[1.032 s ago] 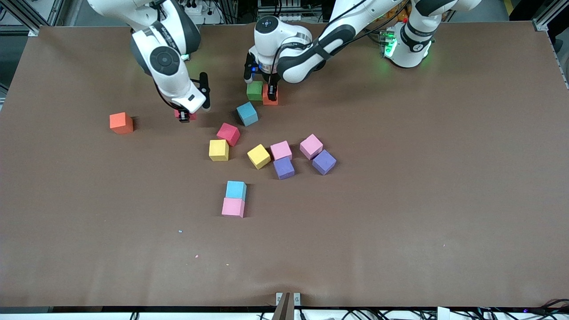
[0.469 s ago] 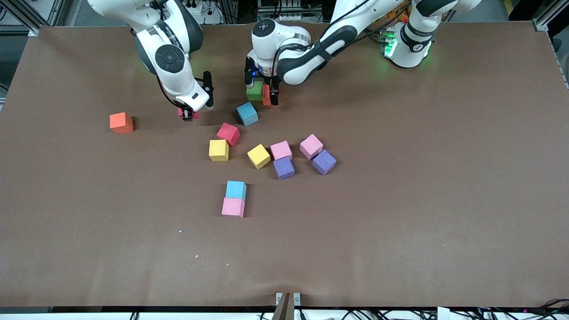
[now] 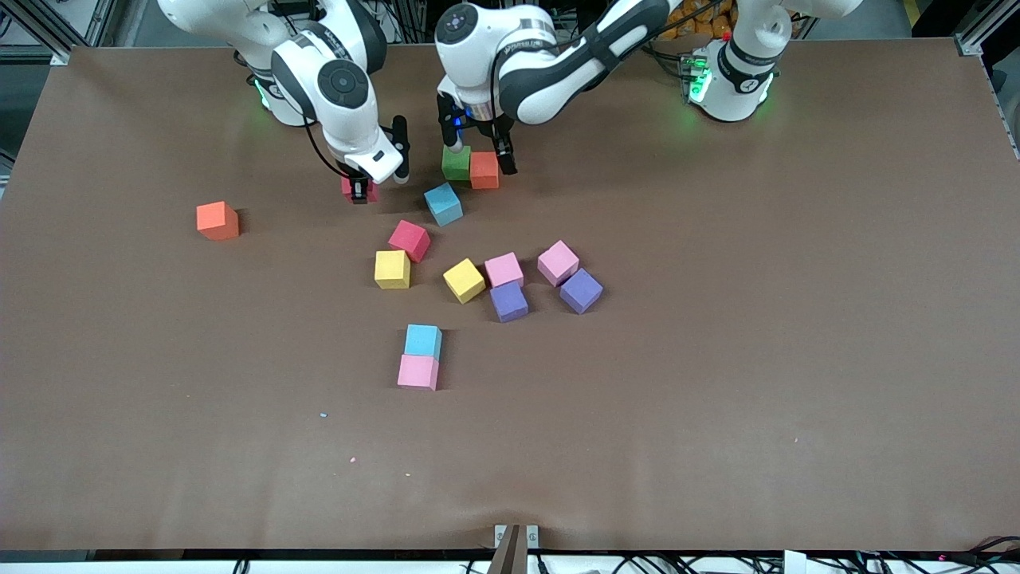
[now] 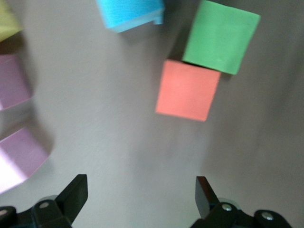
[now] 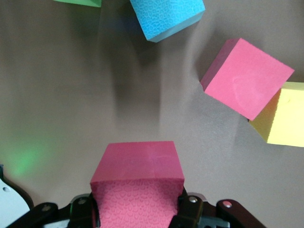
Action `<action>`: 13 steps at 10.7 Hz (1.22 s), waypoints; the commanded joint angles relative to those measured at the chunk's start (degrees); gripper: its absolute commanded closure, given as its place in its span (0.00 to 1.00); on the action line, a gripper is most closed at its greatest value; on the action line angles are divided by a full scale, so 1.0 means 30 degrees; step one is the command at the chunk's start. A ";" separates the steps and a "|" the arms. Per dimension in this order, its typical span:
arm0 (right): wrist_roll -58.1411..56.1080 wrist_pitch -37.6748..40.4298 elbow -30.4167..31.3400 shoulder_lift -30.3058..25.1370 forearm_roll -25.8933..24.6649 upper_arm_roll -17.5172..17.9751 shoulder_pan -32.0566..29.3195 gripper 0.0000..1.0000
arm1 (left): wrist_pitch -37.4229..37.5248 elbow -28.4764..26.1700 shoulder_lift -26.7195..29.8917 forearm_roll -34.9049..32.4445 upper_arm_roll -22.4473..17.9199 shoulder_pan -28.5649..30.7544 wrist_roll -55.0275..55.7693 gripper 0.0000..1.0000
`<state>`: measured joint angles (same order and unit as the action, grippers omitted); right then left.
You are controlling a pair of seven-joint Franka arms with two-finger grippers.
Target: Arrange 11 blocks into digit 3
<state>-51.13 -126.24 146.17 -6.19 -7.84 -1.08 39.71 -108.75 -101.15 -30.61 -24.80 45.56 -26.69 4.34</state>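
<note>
A brown counter (image 3: 717,359) carries scattered cubes, with both arm bases along its edge farthest from the front camera. The left claw (image 3: 480,148) has just let go of an orange block (image 3: 484,170) and lifted: its fingers now stand wide above it, and the block sits on the counter touching the green block (image 3: 456,163). That looks like the first joined pair of the digit 3.

The right claw (image 3: 360,190) stays clamped on a crimson block (image 5: 137,183) and has carried it toward the pair; it now hangs over the counter beside the blue block (image 3: 443,204).

The second crimson block (image 3: 409,240), yellow (image 3: 392,269), pink (image 3: 504,269) and purple (image 3: 508,301) cubes lie loose nearer the camera, and another orange block (image 3: 217,220) sits toward the right arm's end. Most of the figure is probably yet to build.
</note>
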 commanded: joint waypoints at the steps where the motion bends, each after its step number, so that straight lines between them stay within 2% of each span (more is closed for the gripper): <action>1: 0.1218 -0.0485 0.0378 -0.0105 0.0269 -0.0048 0.0879 1.00 | 0.1592 0.1954 -0.0050 0.0880 -0.1349 0.0165 -0.0130 0.00; 3: 0.1864 -0.0662 0.0407 0.0129 0.0269 -0.0019 0.1349 1.00 | 0.1098 0.2425 -0.0689 0.0825 -0.3135 0.0107 -0.0391 0.00; 6: 0.3647 -0.0721 0.0407 0.0568 0.0269 -0.0019 0.2520 1.00 | -0.1444 0.2867 -0.1485 0.0998 -0.5421 0.0047 -0.1033 0.00; 9: 0.5902 -0.1159 0.0407 0.1037 0.0617 -0.0019 0.4157 1.00 | -0.3646 0.2780 -0.1865 0.1901 -0.7649 0.0135 -0.4136 0.00; 10: 0.6548 -0.1451 0.0407 0.1270 0.0852 -0.0019 0.4745 1.00 | -0.4435 0.2751 -0.2214 0.2227 -0.8207 0.0077 -0.4201 0.00; 13: 0.7691 -0.2505 0.0407 0.2031 0.1586 -0.0019 0.6124 1.00 | -0.5732 0.2284 -0.3038 0.2492 -0.8388 0.0163 -0.3970 0.00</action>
<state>-30.34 -132.10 147.06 -1.30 -4.40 -0.98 56.37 -124.86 -93.80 -39.02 -19.04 20.79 -25.74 -7.31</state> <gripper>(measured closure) 0.441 0.000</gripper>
